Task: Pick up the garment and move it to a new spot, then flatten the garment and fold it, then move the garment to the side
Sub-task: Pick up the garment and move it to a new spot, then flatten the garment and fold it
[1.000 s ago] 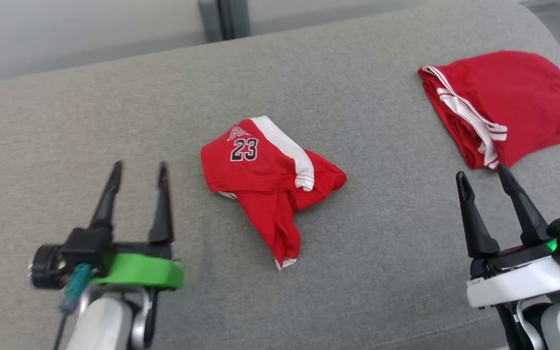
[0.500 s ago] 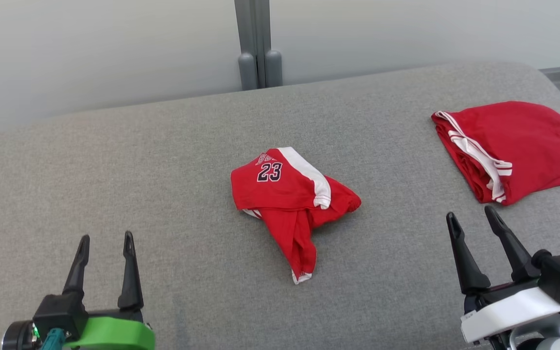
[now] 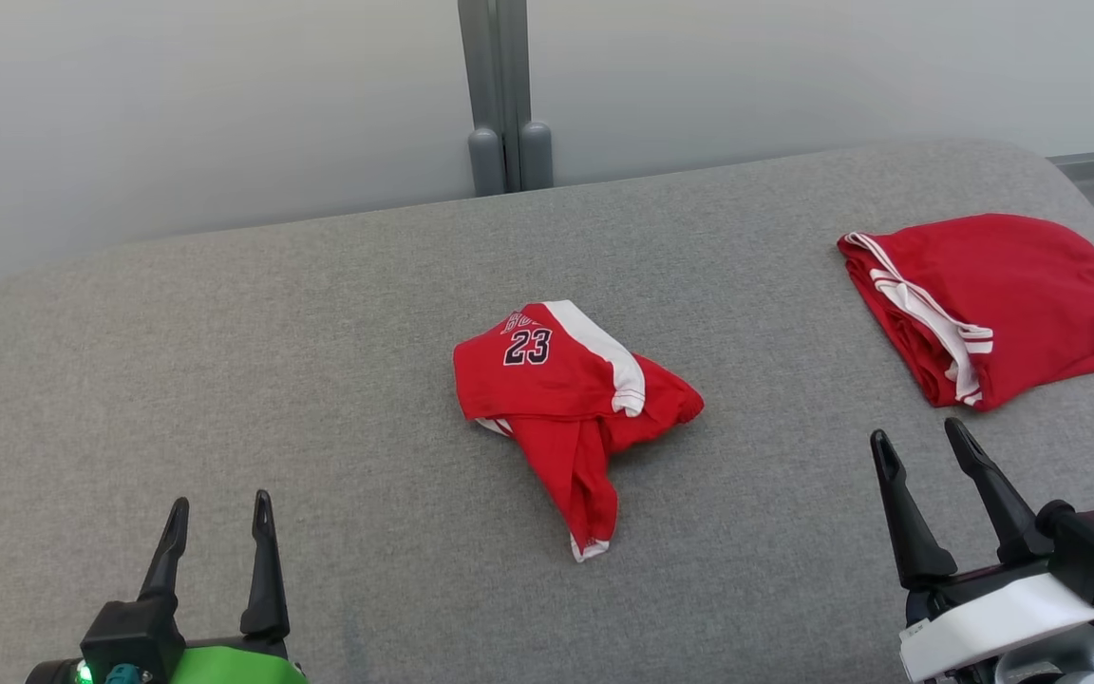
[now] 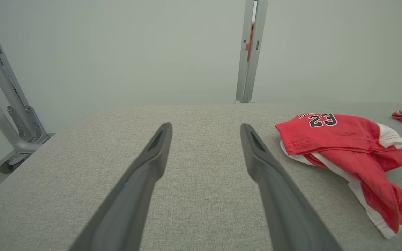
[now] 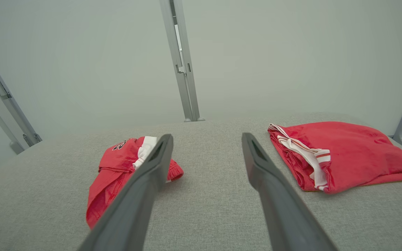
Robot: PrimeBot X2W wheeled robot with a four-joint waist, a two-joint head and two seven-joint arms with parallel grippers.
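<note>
A crumpled red garment (image 3: 566,399) with white trim and the number 23 lies bunched in the middle of the grey padded surface (image 3: 319,332); it also lies at the right of the left wrist view (image 4: 347,146) and left of centre in the right wrist view (image 5: 117,167). My left gripper (image 3: 219,513) stands open at the lower left, well short of the garment, with nothing between its fingers. Low on the right, my right gripper (image 3: 922,442) is open and empty, to the right of the garment.
A second red garment (image 3: 993,304) with white stripes lies folded at the far right of the surface, just beyond my right gripper, also in the right wrist view (image 5: 340,153). A grey post (image 3: 501,95) and a pale wall stand behind the surface's rounded far edge.
The head camera has tilted up, so the whole scene sits lower and the wall shows. Both grippers sit lower in the head view and stay open; the garments have not moved.
</note>
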